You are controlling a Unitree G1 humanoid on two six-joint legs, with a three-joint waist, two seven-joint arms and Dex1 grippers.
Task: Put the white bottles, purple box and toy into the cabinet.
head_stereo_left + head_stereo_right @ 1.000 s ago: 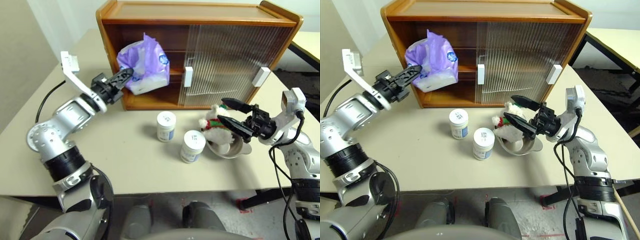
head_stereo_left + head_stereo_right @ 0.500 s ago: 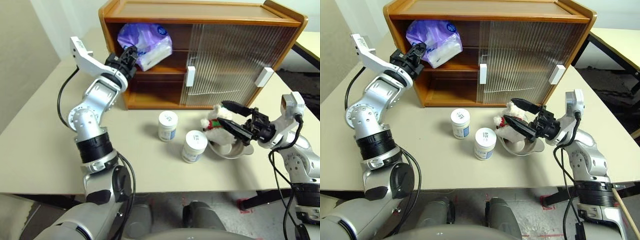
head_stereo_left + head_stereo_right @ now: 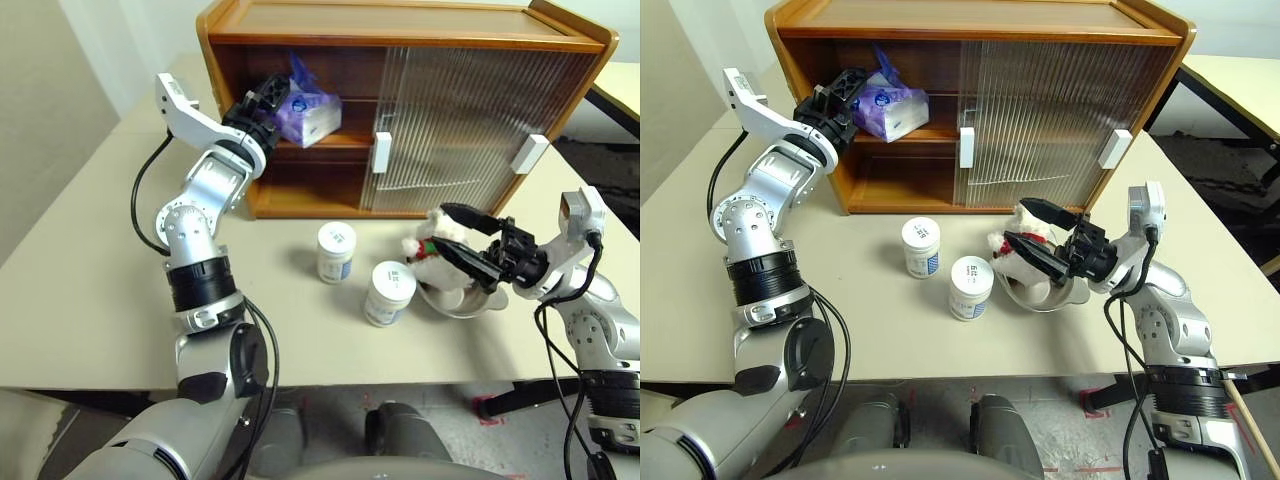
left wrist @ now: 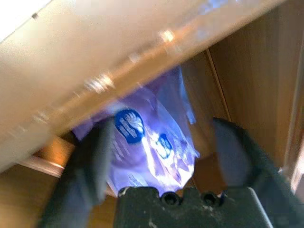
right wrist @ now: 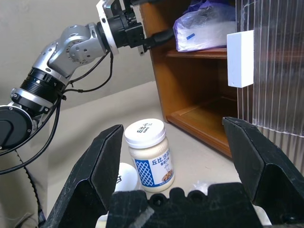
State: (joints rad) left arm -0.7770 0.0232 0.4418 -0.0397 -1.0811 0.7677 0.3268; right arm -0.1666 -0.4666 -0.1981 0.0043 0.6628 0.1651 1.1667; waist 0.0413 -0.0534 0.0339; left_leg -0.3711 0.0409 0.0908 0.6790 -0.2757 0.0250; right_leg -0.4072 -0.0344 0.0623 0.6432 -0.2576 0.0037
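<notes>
Steel bowl (image 3: 462, 299) on beige table (image 3: 90, 300)

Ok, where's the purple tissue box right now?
The soft lilac-purple tissue box sits on the wooden cabinet's upper shelf, on its open left side, by the open left end effector.

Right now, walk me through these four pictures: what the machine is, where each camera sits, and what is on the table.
It is a humanoid robot with two arms, each ending in a two-fingered black claw. Two pictures come from its head, looking down; the other two from cameras on its wrists.

The left claw is open at the cabinet, with the purple box lying on the upper shelf between its fingers, not gripped. The right claw is open, holding nothing, beside the toy, which sits in a steel bowl. Two white bottles stand on the table.
</notes>
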